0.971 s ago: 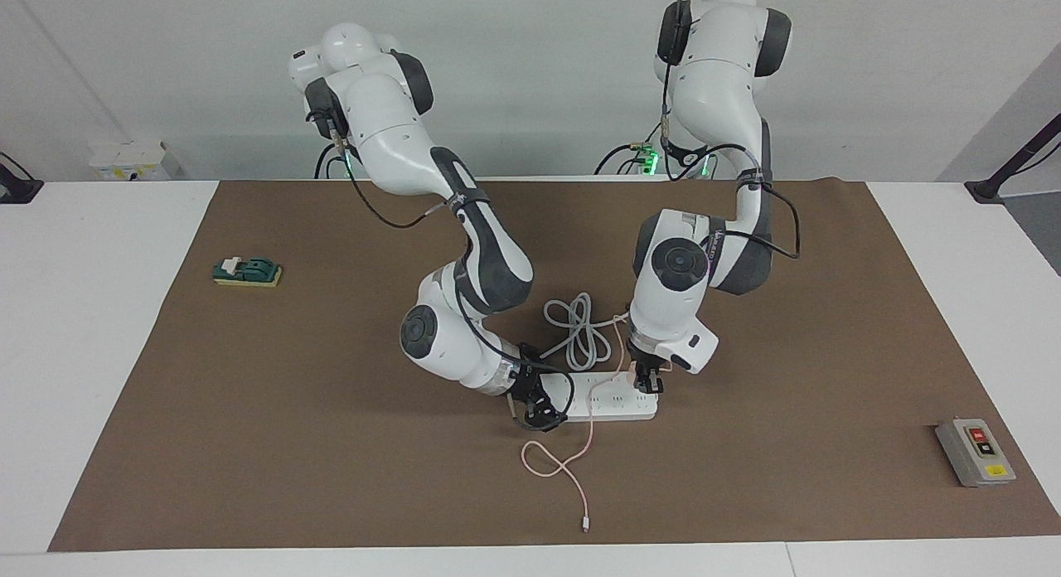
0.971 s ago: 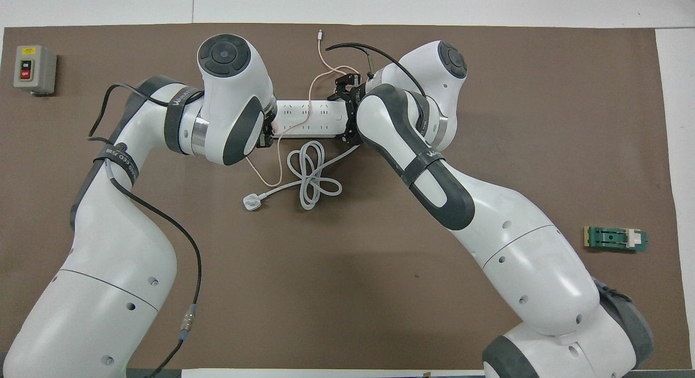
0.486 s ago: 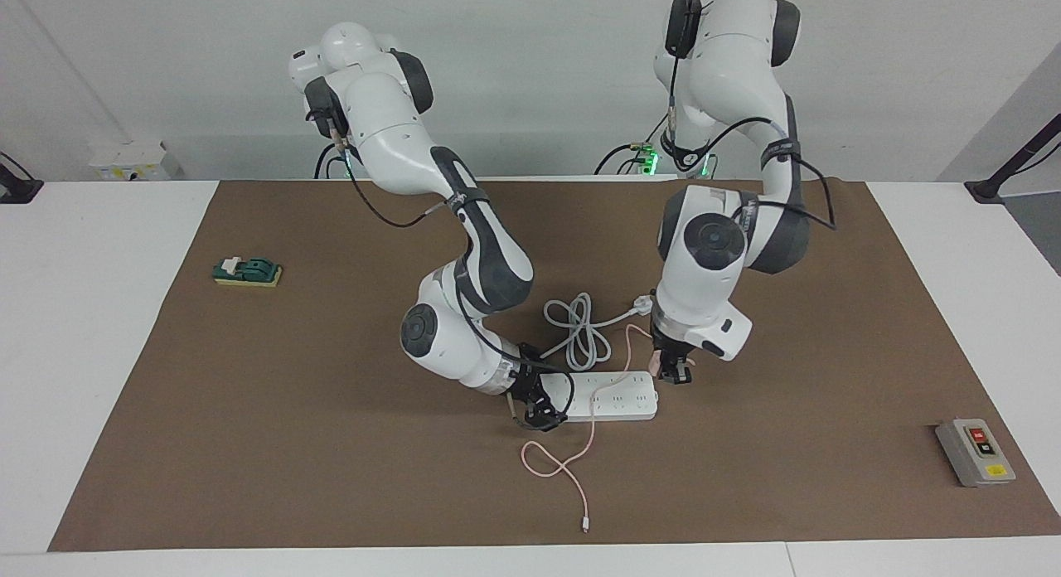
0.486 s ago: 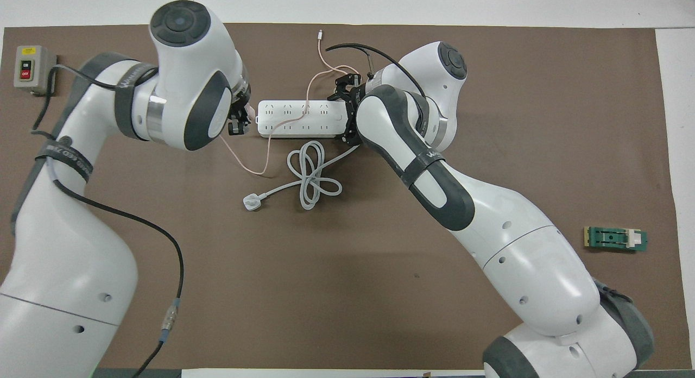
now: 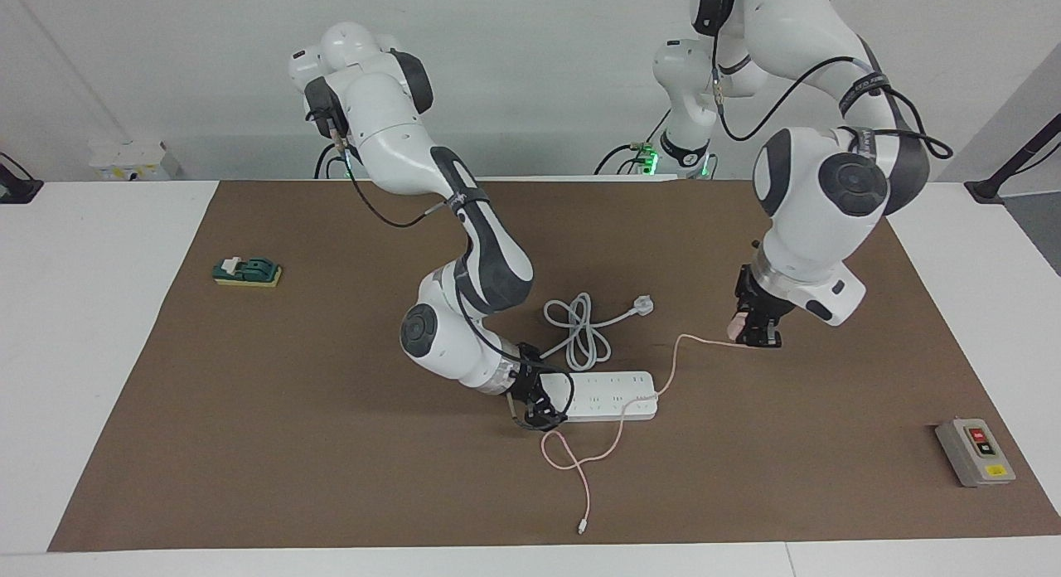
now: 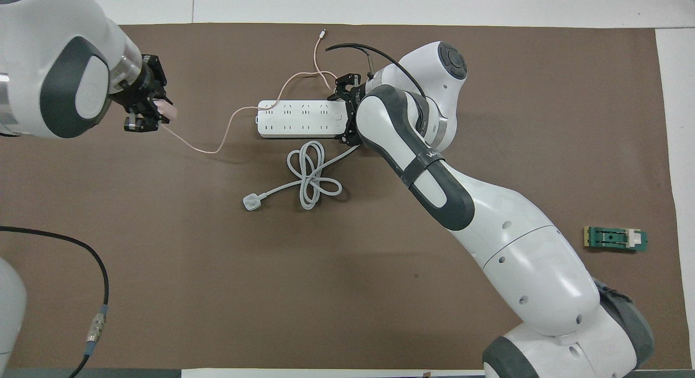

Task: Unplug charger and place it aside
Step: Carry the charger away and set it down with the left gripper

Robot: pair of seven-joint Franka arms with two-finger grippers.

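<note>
The pale pink charger [image 5: 734,327] [image 6: 168,113] is out of the white power strip [image 5: 617,395] [image 6: 296,120], held in my left gripper [image 5: 756,338] [image 6: 155,113]. That gripper is shut on it, above the brown mat toward the left arm's end of the table. The thin pink cable [image 5: 675,353] [image 6: 217,144] trails from the charger over the strip's end to a loop, and ends in its connector [image 5: 584,527] [image 6: 323,33]. My right gripper [image 5: 539,407] [image 6: 346,114] clamps the strip's other end, low on the mat.
The strip's thick white cord [image 5: 576,328] [image 6: 312,174] lies coiled nearer to the robots than the strip, with its plug [image 5: 642,305] [image 6: 251,202] loose. A grey switch box [image 5: 974,451] sits at the left arm's end. A green block [image 5: 247,271] [image 6: 615,239] sits at the right arm's end.
My left gripper pulled the charger out of the strip and carried it toward the left arm's end of the table, dragging the pink cable. The right gripper and the strip stayed put.
</note>
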